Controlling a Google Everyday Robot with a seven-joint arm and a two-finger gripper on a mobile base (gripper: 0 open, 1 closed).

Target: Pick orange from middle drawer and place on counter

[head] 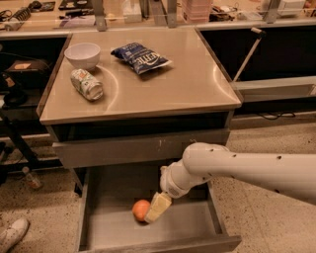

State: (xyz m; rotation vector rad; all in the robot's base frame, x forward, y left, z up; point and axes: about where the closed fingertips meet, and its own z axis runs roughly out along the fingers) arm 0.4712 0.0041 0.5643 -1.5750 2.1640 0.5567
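Note:
The orange lies on the floor of the open middle drawer, left of centre. My gripper reaches down into the drawer from the right on the white arm, its pale tip right beside the orange on its right side. The counter is the shiny beige-grey cabinet top above the drawer.
On the counter stand a white bowl, a lying can or jar and a blue chip bag. A shut drawer front sits above the open drawer. A cluttered bench runs behind. A shoe shows at lower left.

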